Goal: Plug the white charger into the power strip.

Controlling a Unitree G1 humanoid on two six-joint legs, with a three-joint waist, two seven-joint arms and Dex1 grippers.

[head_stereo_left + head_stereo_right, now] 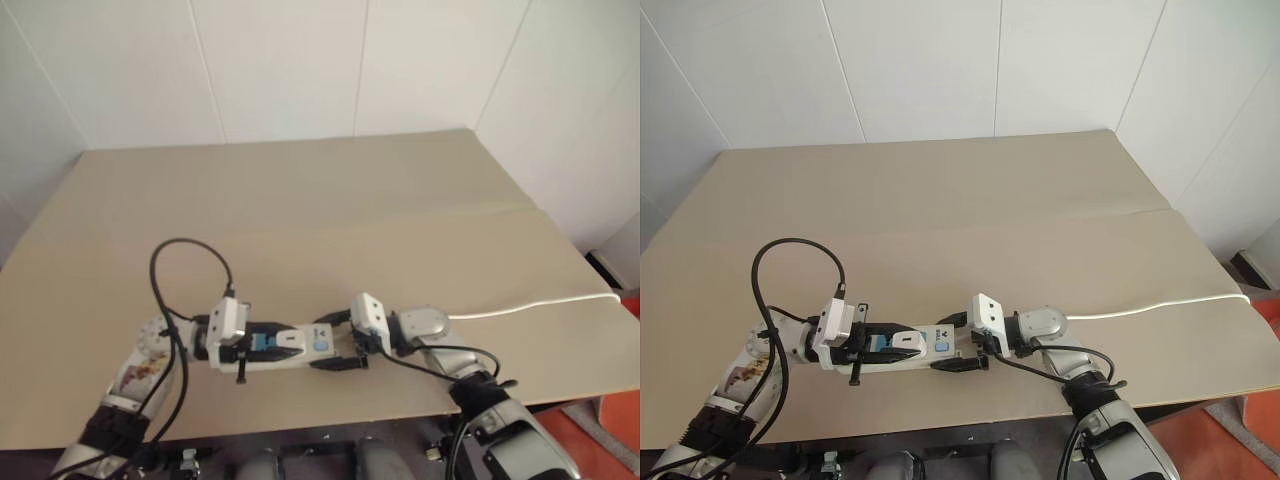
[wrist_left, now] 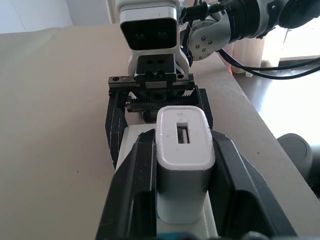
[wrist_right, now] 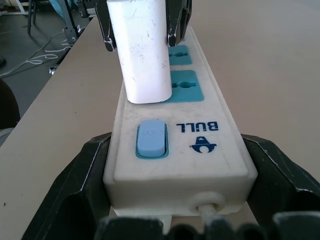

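White charger (image 2: 181, 160): light, rigid, slick plastic; my left gripper (image 2: 182, 165) clenches its flat sides, lower centre of frame, over the outlets. Power strip (image 3: 180, 150): stiff, braced at its switch end by my right gripper (image 3: 177, 200).

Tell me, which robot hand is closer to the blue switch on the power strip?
Right. The right gripper holds the power strip at its cord end, fingers on both sides beside the blue switch. The left gripper pinches the white charger farther along, over the outlets.
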